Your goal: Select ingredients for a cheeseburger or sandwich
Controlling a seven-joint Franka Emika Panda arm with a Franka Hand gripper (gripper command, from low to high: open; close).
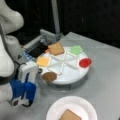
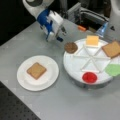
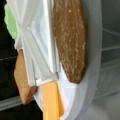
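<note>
- My gripper (image 1: 23, 101) hangs above the grey table (image 1: 105, 75), at a front view's lower left, just beside the round white divided tray (image 1: 72, 76); seen from the opposite side, the gripper (image 2: 55, 38) sits at a front view's top, near the tray's (image 2: 75, 72) rim.
- My jaws are fully open; nothing shows between them, and none of the food touches me.
- The piece nearest me is the dark brown round patty (image 1: 49, 76), lying on the tray's rim on the side that faces me; in a front view it sits at the tray's upper-left edge (image 2: 71, 47), and in the wrist view it fills the upper middle (image 3: 71, 40).
- Next along the rim lies the yellow cheese square (image 1: 43, 61), also seen in a front view (image 2: 92, 40) and at the wrist view's bottom (image 3: 50, 102).
- 1 tan-brown bread slice (image 1: 56, 48) rests in the tray beyond the cheese, at a front view's right edge (image 2: 111, 49).
- The tray also holds a green piece (image 1: 76, 50) and a red round piece (image 1: 85, 62).
- 1 more bread slice (image 2: 36, 70) already lies flat on the white round plate (image 2: 51, 80), well apart from the tray's pieces; the same slice (image 1: 70, 115) shows at a front view's bottom on the plate (image 1: 85, 105).
</note>
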